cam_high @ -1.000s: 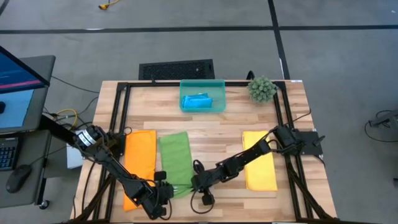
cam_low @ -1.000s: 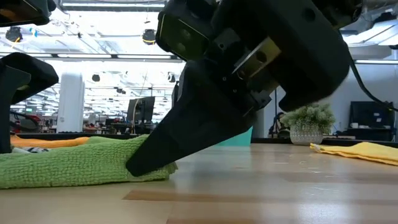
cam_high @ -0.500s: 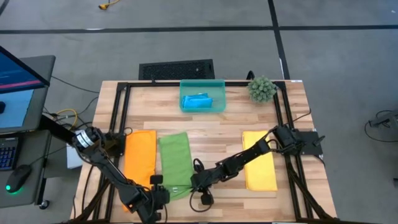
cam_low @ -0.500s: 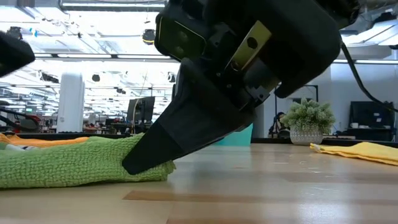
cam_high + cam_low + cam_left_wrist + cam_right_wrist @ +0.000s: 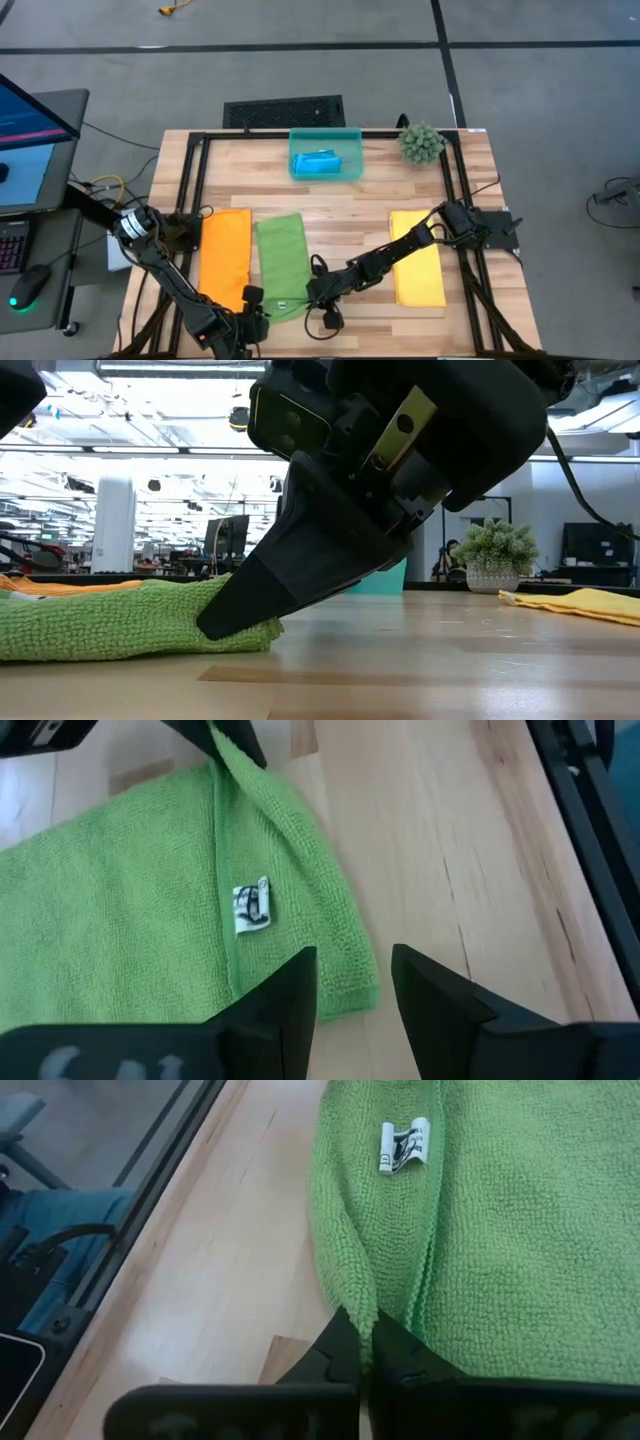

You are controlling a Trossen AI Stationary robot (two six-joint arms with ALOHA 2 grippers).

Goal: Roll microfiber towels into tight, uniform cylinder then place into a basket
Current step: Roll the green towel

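Wooden table (image 5: pixel 330 215): blue towel (image 5: pixel 318 163) binned in basket (image 5: pixel 325 136); green towel (image 5: pixel 281 263) corner pinched shut by right gripper (image 5: pixel 312 293); left gripper (image 5: pixel 252 322) half-open, empty; three left unrolled.

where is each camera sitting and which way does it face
High: above the table, straight down; both arms, green towel, basket.
Low: table height, level across; right gripper pinching the towel.
Left wrist: on the left arm, past the open left gripper onto the towel's corner.
Right wrist: on the right arm; right gripper shut on the towel's edge.
Both wrist views share the white tag.
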